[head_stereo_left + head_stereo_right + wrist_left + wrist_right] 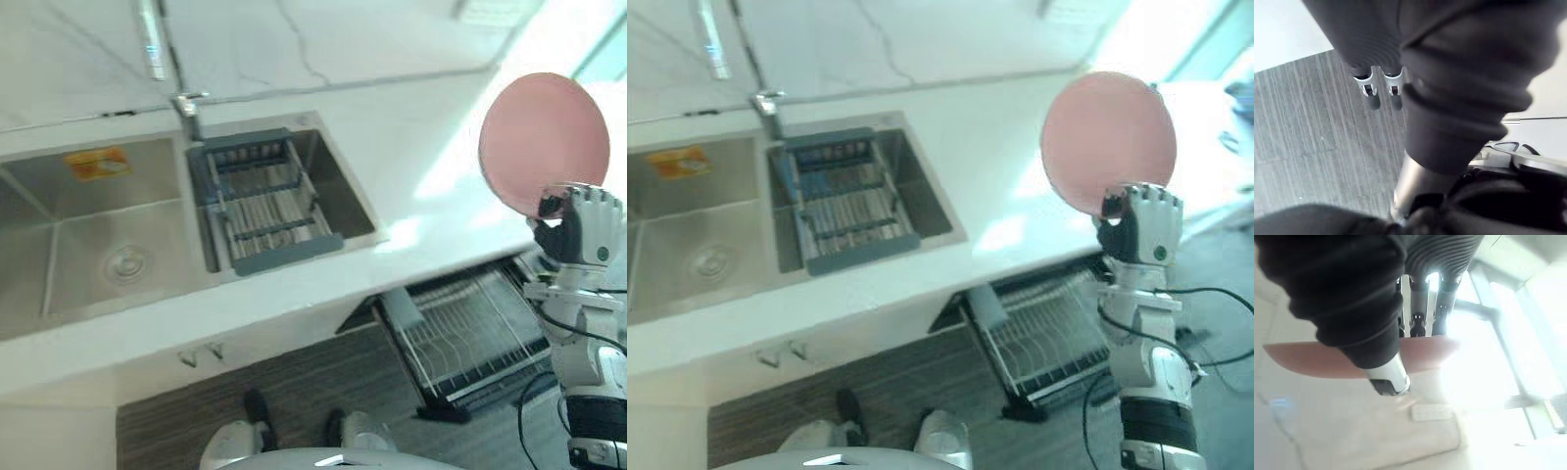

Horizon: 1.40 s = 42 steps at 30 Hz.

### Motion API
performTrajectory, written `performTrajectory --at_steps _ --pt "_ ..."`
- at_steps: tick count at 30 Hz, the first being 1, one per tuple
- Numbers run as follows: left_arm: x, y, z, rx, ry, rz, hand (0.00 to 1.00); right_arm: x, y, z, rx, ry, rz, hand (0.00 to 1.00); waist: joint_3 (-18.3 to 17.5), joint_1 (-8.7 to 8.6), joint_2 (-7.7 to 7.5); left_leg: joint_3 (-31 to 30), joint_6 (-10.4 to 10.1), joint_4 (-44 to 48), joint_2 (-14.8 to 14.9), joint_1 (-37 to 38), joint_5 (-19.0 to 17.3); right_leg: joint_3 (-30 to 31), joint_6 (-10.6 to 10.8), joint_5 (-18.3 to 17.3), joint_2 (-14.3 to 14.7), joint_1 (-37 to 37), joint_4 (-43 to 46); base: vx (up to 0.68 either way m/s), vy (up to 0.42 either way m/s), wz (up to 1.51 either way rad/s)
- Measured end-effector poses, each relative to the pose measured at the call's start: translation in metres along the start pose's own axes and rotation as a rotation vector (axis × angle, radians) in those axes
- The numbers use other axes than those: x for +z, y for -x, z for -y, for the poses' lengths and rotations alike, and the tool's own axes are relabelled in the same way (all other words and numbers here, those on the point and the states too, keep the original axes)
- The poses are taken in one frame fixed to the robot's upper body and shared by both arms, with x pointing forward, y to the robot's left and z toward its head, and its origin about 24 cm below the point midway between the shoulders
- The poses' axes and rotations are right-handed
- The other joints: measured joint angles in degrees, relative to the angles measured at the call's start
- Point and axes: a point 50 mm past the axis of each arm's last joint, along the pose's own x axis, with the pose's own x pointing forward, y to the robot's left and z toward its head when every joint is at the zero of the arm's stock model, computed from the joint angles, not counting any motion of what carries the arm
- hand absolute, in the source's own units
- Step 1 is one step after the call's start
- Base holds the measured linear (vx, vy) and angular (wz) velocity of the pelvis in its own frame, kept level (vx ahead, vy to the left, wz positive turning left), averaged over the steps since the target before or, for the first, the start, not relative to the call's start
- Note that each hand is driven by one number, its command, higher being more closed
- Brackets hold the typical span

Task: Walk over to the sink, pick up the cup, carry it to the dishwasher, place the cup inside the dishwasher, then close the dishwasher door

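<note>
Right hand (585, 227): raised at the robot's right, above the counter (411, 147) edge, fingers and thumb pinching the lower rim of a pink plate (544, 137).
Item carried: round plate, no cup to be seen; it stands on edge above the hand, its face turned toward the head camera.
Key relation: dishwasher rack (480, 338) is pulled out under the counter, below the hand and slightly to the robot's left. Judgement: the plate must come down and tip into the wires, and the right hand is the nearer one.
Left hand (1370, 93): hanging over the floor (1303, 137), fingers relaxed, empty.
Sink (98, 235): at the left, with a drainer basket (265, 201) in its smaller bowl.
Markings: orange sticker (96, 163) on the sink wall, print too small to read.
</note>
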Motion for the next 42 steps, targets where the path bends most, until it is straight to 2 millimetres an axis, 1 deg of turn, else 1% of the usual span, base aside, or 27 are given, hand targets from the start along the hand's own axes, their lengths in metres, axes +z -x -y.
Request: performTrajectory --at_steps 2,3,4,5,6,7,8,9,10,12,14,16,18,21,22,23,24,25,26,27,29,31,35,37,39,40,42 --pt "-0.002 0.0 -0.001 0.001 0.008 -0.007 0.0 -0.006 0.009 0.003 0.005 0.011 -0.039 1.0 0.13 -0.63 -0.12 2.88 0.16 0.01 1.54 0.06 0.1 -4.25 -0.83 -2.87 -2.44 -0.18 7.4 -0.12 -0.079 -0.43" --pt "-0.004 0.0 -0.002 0.003 0.015 -0.009 0.0 -0.007 0.013 0.002 0.005 -0.006 -0.063 1.0 0.04 -0.8 -0.22 3.65 0.16 0.03 2.35 -0.06 0.11 -5.33 -0.51 -4.2 -3.28 0.15 10.27 -0.1 -0.12 -0.49" --pt "-0.005 0.001 -0.005 0.011 0.034 -0.009 0.0 -0.007 0.016 0.0 0.006 -0.03 -0.086 1.0 -0.51 -0.87 -0.87 4.74 0.12 0.06 3.29 -0.94 0.14 -5.28 0.33 -4.99 -3.8 0.41 11.63 -0.04 -0.163 -0.57" --pt "-0.008 0.002 -0.009 0.022 0.046 -0.015 0.0 -0.007 0.019 -0.002 0.003 -0.051 -0.106 1.0 -1.18 -0.86 -2.4 5.65 -0.06 0.45 3.62 -2.27 0.26 -4.95 0.89 -1.36 -4.17 1.38 8.17 -0.02 -0.17 -0.55" --pt "-0.007 0.002 -0.011 0.026 0.053 -0.013 0.0 -0.007 0.02 -0.001 -0.001 -0.06 -0.113 1.0 -1.34 -0.72 -3.09 5.99 -0.59 1.17 3.77 -3.24 0.42 -4.5 2.98 -1.39 -3.57 1.54 5.15 0.01 -0.228 -0.44" --pt "-0.005 0.002 -0.011 0.027 0.063 -0.009 0.0 -0.008 0.019 -0.001 -0.007 -0.066 -0.121 1.0 -1.32 -0.52 -3.08 5.95 -1.44 2.56 4.47 -4.52 0.68 -4.59 3.11 -1.4 -2.01 1.86 2.15 -0.01 -0.198 -0.53" --pt "-0.004 0.001 -0.008 0.018 0.091 0.002 0.0 -0.008 0.019 0.0 -0.017 -0.078 -0.132 1.0 -1.34 0.45 -3.02 6.12 -2.35 4.07 5.66 -5.66 1.11 -4.56 3.53 -1.12 0.1 2.67 -2.77 -0.02 -0.254 -0.91" --pt "-0.003 0.001 -0.009 0.015 0.118 0.011 0.0 -0.008 0.021 -0.002 -0.015 -0.09 -0.144 1.0 -1.29 1.66 -3.81 7.54 -2.8 5.57 6.8 -5.75 1.84 -3.26 4.39 -0.57 2.41 5.81 -10.94 -0.04 -0.215 -1.13" --pt "-0.003 0.002 -0.014 0.03 0.129 0.017 0.0 -0.007 0.024 -0.004 -0.016 -0.113 -0.157 1.0 -1.38 1.97 -5.05 9.48 -2.88 7.34 7.13 -5.78 1.11 -2.83 5.82 0.38 3.53 8.38 -18.36 -0.05 -0.198 -0.96" --pt "-0.003 0.001 -0.013 0.049 0.146 0.015 0.0 -0.005 0.027 -0.005 -0.02 -0.148 -0.175 1.0 -1.34 1.84 -4.51 11.56 -3.76 8.58 8.58 -5.97 0.06 -0.62 5.39 3.21 5.25 9.16 -23.48 -0.1 -0.107 -0.7" --pt "-0.006 0.001 -0.012 0.061 0.162 0.007 0.0 -0.008 0.036 -0.008 -0.003 -0.156 -0.214 1.0 -1.47 1.15 -4.0 12.44 -3.78 7.76 8.53 -5.82 0.78 0.24 5.23 3.37 5.38 8.15 -23.7 -0.07 -0.027 -0.37" --pt "-0.01 0.001 -0.011 0.068 0.201 0.001 0.0 -0.01 0.054 -0.013 0.04 -0.159 -0.269 1.0 -1.47 0.52 -3.71 12.38 -3.31 6.71 8.16 -5.6 1.77 0.26 5.24 3.63 5.5 8.03 -23.46 0.0 -0.005 -0.02" --pt "-0.011 0.001 -0.01 0.071 0.233 0.005 0.0 -0.008 0.06 -0.017 0.044 -0.176 -0.297 1.0 -1.29 0.5 -3.45 12.3 -3.27 6.74 7.98 -5.6 1.81 0.32 5.3 3.76 5.41 8.06 -23.52 0.0 0.0 0.0" --pt "-0.008 0.001 -0.005 0.065 0.252 0.02 0.0 -0.005 0.062 -0.022 0.059 -0.192 -0.329 1.0 -0.45 1.34 -2.3 11.75 -2.9 7.77 7.66 -5.64 1.33 0.5 5.62 4.03 4.95 8.27 -23.58 0.01 0.035 0.0" --pt "-0.007 0.001 -0.004 0.061 0.255 0.025 0.0 -0.004 0.062 -0.024 0.066 -0.198 -0.332 1.0 -0.11 1.61 -2.03 10.76 -2.96 8.56 7.66 -5.7 0.99 0.84 5.66 4.13 4.84 8.41 -23.56 -0.01 0.044 -0.21" --pt "-0.007 0.001 -0.002 0.054 0.267 0.04 0.0 0.0 0.06 -0.029 0.084 -0.214 -0.328 1.0 0.54 2.43 -1.43 5.26 -3.78 10.77 7.48 -6.01 0.17 2.24 5.74 4.38 4.63 8.47 -23.47 -0.01 0.026 -0.42" --pt "-0.006 0.001 0.001 0.041 0.283 0.052 0.0 0.003 0.057 -0.035 0.106 -0.219 -0.317 1.0 1.03 3.08 -0.66 -2.83 -4.58 12.82 7.17 -6.73 -0.36 3.92 5.92 4.91 4.43 8.45 -23.49 -0.02 0.031 -0.58" --pt "-0.007 0.0 0.005 0.028 0.298 0.056 0.0 0.005 0.055 -0.039 0.116 -0.223 -0.31 1.0 1.3 3.49 0.05 -6.47 -5.41 13.6 7.11 -6.8 -1.04 5.03 5.99 5.25 4.35 8.32 -23.46 -0.03 0.054 -0.82" --pt "-0.012 -0.001 0.013 0.007 0.323 0.053 0.0 0.011 0.052 -0.048 0.142 -0.241 -0.299 1.0 1.5 4.26 1.26 -11.79 -7.32 14.14 7.11 -6.5 -3.0 7.24 6.31 5.93 4.55 7.82 -23.54 -0.05 0.111 -0.92" --pt "-0.014 -0.002 0.018 -0.008 0.35 0.057 0.0 0.017 0.054 -0.058 0.186 -0.262 -0.294 1.0 1.72 4.67 2.39 -12.21 -8.33 14.19 6.87 -5.69 -4.15 9.21 6.53 6.14 4.18 7.5 -23.64 -0.06 0.124 -0.87" --pt "-0.014 -0.002 0.018 -0.012 0.361 0.07 0.0 0.024 0.064 -0.072 0.287 -0.26 -0.286 1.0 1.75 4.62 2.7 -11.26 -7.97 14.35 5.95 -5.47 -4.92 9.91 7.0 6.59 3.0 7.1 -23.95 -0.08 0.128 -0.37" --pt "-0.014 -0.002 0.018 -0.013 0.359 0.083 0.0 0.026 0.07 -0.078 0.335 -0.247 -0.286 1.0 1.83 4.71 2.58 -11.58 -8.41 14.24 4.75 -5.66 -5.73 9.94 7.66 7.01 1.97 7.04 -24.75 -0.07 0.112 -0.05" --pt "-0.014 -0.002 0.014 -0.024 0.351 0.09 0.0 0.03 0.068 -0.083 0.352 -0.242 -0.285 1.0 2.31 5.23 1.76 -16.71 -7.51 12.7 1.34 -6.4 -6.18 7.58 7.93 7.45 0.12 7.01 -25.41 -0.01 0.083 0.14" --pt "-0.008 -0.002 0.01 -0.033 0.334 0.105 0.0 0.025 0.072 -0.091 0.39 -0.219 -0.323 1.0 2.82 5.74 0.87 -19.2 -6.63 12.27 0.12 -7.78 -5.05 5.41 8.71 7.71 -0.64 6.51 -25.29 0.06 0.037 0.42" --pt "-0.004 -0.001 0.008 -0.029 0.322 0.117 0.0 0.021 0.073 -0.099 0.419 -0.197 -0.356 1.0 3.28 6.2 0.67 -20.31 -5.48 11.7 -0.46 -8.82 -3.84 4.18 9.71 8.23 -0.98 6.05 -25.07 0.09 0.019 0.43" --pt "0.001 -0.001 0.008 -0.029 0.311 0.133 0.0 0.021 0.07 -0.106 0.444 -0.179 -0.373 1.0 4.53 6.89 0.7 -21.16 -4.8 11.73 -0.92 -9.54 -3.33 3.15 9.88 8.33 -1.19 5.96 -25.07 0.08 0.015 0.39" --pt "0.005 -0.001 0.009 -0.03 0.305 0.148 0.0 0.024 0.061 -0.113 0.446 -0.183 -0.383 1.0 6.02 7.5 0.85 -22.05 -4.65 11.73 -1.17 -9.83 -3.2 2.63 9.89 8.33 -1.32 6.04 -25.03 0.05 0.012 0.24"
